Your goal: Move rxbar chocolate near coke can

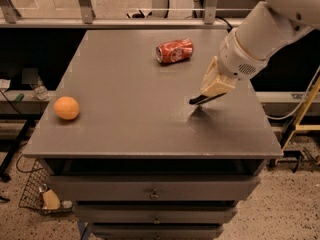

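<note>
The claw (214,90) hangs over the right part of the grey counter (125,129), at the end of a thick white arm (260,39) that comes in from the upper right. Its pale fingers (216,85) are clamped on the rxbar chocolate (202,100), which shows as a thin dark strip sticking out to the left below them. The bar is tilted, with its left end lower. It is clear of the surface, and a small dark shadow (197,112) lies on the counter just beneath it. The coke can (174,51) lies on its side toward the far edge of the counter, up and to the left of the claw and apart from the bar. An orange (66,108) sits alone near the counter's left edge, well apart from both. Drawers (152,191) with small knobs run along the front below the top.
</note>
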### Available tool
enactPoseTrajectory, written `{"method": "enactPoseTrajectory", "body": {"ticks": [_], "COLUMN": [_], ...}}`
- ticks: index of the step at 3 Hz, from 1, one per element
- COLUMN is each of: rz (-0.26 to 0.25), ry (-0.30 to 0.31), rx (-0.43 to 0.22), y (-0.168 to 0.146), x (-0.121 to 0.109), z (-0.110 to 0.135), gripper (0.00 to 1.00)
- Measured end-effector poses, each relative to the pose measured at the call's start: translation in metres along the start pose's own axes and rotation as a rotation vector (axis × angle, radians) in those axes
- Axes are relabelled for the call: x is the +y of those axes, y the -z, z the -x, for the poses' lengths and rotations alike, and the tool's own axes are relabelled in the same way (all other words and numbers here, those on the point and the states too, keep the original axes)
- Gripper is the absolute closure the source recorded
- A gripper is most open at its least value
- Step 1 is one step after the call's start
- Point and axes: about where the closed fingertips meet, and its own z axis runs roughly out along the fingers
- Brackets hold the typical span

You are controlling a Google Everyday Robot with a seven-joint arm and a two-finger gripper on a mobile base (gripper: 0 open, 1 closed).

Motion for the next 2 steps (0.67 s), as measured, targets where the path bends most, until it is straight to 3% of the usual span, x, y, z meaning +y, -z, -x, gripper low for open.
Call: {"method": "enactPoseTrajectory", "body": {"ticks": [1, 2], "rz": [-0.055, -0.141], "ry": [0.057, 0.124], "rx": [-0.012, -0.074], "y": [0.004, 0.006], "x": [-0.028, -0.075], "z": [0.009, 0.019], "gripper": [1.0, 1.0]}}
